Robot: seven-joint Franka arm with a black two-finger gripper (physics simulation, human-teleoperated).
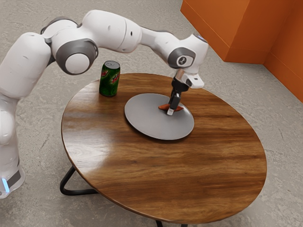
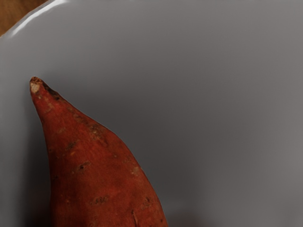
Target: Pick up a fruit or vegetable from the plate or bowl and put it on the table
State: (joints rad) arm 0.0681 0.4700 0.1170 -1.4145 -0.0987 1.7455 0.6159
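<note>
The black gripper (image 1: pixel 171 110) points down over the plate's far part in the exterior view, right at the middle of an orange-red sweet potato (image 1: pixel 164 107). Both ends of the sweet potato stick out past the gripper, which hides its middle. Below them is the round grey plate (image 1: pixel 147 118). From the wrist camera, the sweet potato (image 2: pixel 97 170) shows its narrow, tapered end close under my hand, over the grey plate (image 2: pixel 203 94). Whether the gripper is open or shut cannot be told.
A green soda can (image 1: pixel 110 79) stands upright on the round wooden table (image 1: pixel 199 175), beyond the plate's edge toward the exterior view's left. Bare wood surrounds the plate, with the widest stretch toward the exterior view's lower right.
</note>
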